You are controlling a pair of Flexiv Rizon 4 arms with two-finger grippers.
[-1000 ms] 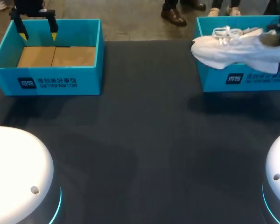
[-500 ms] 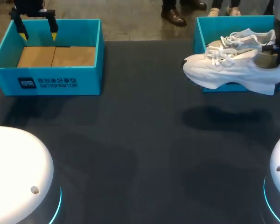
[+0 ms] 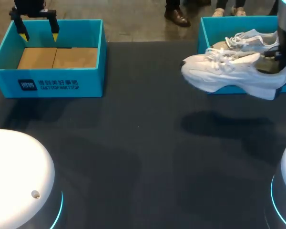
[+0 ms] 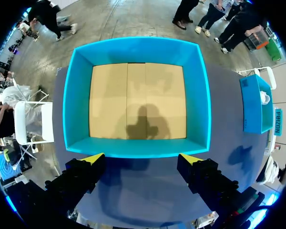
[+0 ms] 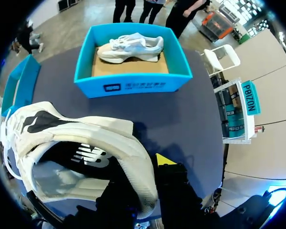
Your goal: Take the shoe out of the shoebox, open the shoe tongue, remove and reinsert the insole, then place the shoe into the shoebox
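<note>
The shoe [image 3: 229,76] hangs just in front of the shoebox [image 3: 203,36], the right gripper [image 5: 144,171] pinching its heel collar, I think the stiffest hold on such a light, soft thing, while the left gripper [image 4: 140,160], well apart from that shoebox, has its 2 fingers [image 4: 91,159] wide.

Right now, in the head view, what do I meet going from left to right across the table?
Empty blue shoebox → bare dark table → white shoe, in the air above the table. The second shoebox overlaps that shoe, so I leave it out.
</note>
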